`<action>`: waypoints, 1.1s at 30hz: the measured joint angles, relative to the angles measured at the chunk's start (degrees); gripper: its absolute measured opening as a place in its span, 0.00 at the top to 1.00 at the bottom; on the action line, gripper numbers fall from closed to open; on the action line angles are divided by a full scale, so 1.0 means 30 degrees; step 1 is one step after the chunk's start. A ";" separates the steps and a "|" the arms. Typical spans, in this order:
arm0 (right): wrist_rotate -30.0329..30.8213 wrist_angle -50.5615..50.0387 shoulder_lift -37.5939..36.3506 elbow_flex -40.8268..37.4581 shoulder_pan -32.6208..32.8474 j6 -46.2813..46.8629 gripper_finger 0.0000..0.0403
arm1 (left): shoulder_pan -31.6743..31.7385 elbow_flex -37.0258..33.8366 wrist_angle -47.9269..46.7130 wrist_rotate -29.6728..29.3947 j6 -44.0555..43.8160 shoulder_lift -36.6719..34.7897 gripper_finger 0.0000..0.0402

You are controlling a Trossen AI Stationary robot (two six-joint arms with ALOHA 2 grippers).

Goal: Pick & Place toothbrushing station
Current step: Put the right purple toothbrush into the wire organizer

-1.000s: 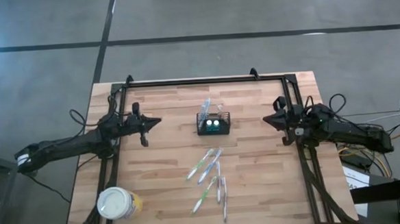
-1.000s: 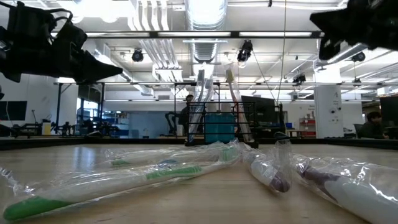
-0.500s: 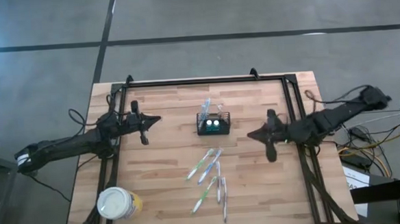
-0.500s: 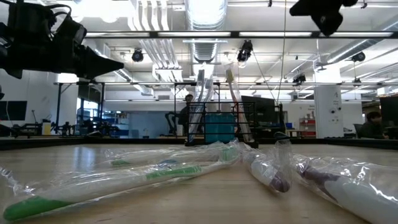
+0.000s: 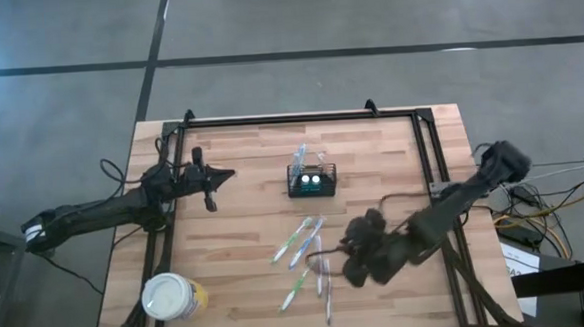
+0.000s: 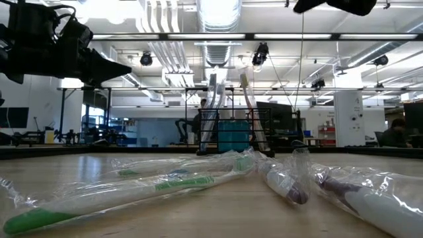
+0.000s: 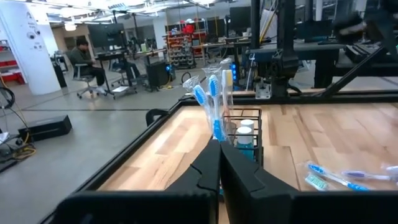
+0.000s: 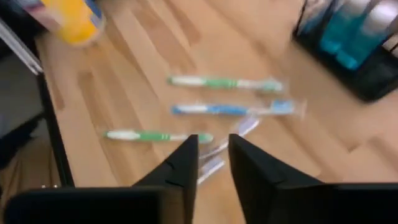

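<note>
The black slotted caddy (image 5: 311, 181) stands on its base at the table's middle far part, with upright toothbrushes and teal bottles in it; it also shows in the low view (image 6: 231, 132), the left wrist view (image 7: 242, 134) and the right wrist view (image 8: 354, 56). My left gripper (image 5: 223, 177) hovers left of the caddy, shut and empty, pointing at it (image 7: 219, 163). My right gripper (image 5: 344, 258) hovers open and empty (image 8: 213, 158) just right of several wrapped toothbrushes (image 5: 305, 253) lying flat on the table, near of the caddy.
A round yellow tub with a white lid (image 5: 169, 297) stands at the near left corner. The wrapped toothbrushes (image 8: 221, 82) lie spread near the table's middle. A black frame rail (image 5: 290, 119) runs along the far and side edges. A seated person (image 7: 81, 56) is in the room beyond.
My right gripper has swung from the table's right edge toward the left and near side, tipping downward, and now hovers beside the wrapped toothbrushes. The caddy and the toothbrushes have not moved.
</note>
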 joint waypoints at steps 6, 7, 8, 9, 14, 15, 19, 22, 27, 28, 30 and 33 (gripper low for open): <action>-0.3720 -0.2672 0.4809 0.3646 -0.0273 0.2870 0.59 | 0.0000 0.0000 -0.0003 0.0161 -0.0416 0.0000 0.98; -0.4165 -0.2726 0.5478 0.4044 -0.0326 0.3168 0.57 | 0.0000 0.0000 -0.0003 0.0164 -0.0447 0.0000 0.98; -0.4253 -0.2735 0.6144 0.4398 -0.0362 0.3399 0.55 | 0.0000 0.0000 -0.0003 0.0167 -0.0464 0.0000 0.98; -0.4344 -0.2748 0.6797 0.4792 -0.0388 0.3619 0.54 | 0.0000 -0.0001 -0.0003 0.0161 -0.0471 0.0000 0.98; -0.6106 -0.3300 0.9451 0.6208 -0.0832 0.4758 0.52 | 0.0000 -0.0007 -0.0018 0.0168 -0.0513 0.0000 0.98; -0.6279 -0.3432 0.9882 0.6433 -0.0884 0.4951 0.52 | 0.0000 -0.0007 -0.0034 0.0168 -0.0533 -0.0003 0.98; -0.7413 -0.3984 1.1200 0.7076 -0.1186 0.5116 0.52 | 0.0000 -0.0015 -0.0141 0.0171 -0.0571 -0.0004 0.98; -0.7934 -0.4170 1.1701 0.7319 -0.1342 0.5128 0.52 | 0.0000 -0.0015 -0.0190 0.0175 -0.0580 -0.0007 0.98; -0.8419 -0.4340 1.1841 0.7159 -0.1464 0.5163 0.52 | 0.0000 -0.0022 -0.0351 0.0175 -0.0587 0.0007 0.98; -0.8423 -0.4398 1.1841 0.7115 -0.1466 0.5154 0.53 | 0.0000 -0.0022 -0.0353 0.0175 -0.0587 0.0007 0.98; -0.8456 -0.4881 1.1841 0.7058 -0.1466 0.5088 0.54 | -0.0007 -0.0022 -0.0391 0.0175 -0.0587 0.0012 0.98; -0.8504 -0.5200 1.1819 0.6779 -0.1466 0.4963 0.56 | -0.0005 -0.0022 -0.0475 0.0173 -0.0594 0.0015 0.98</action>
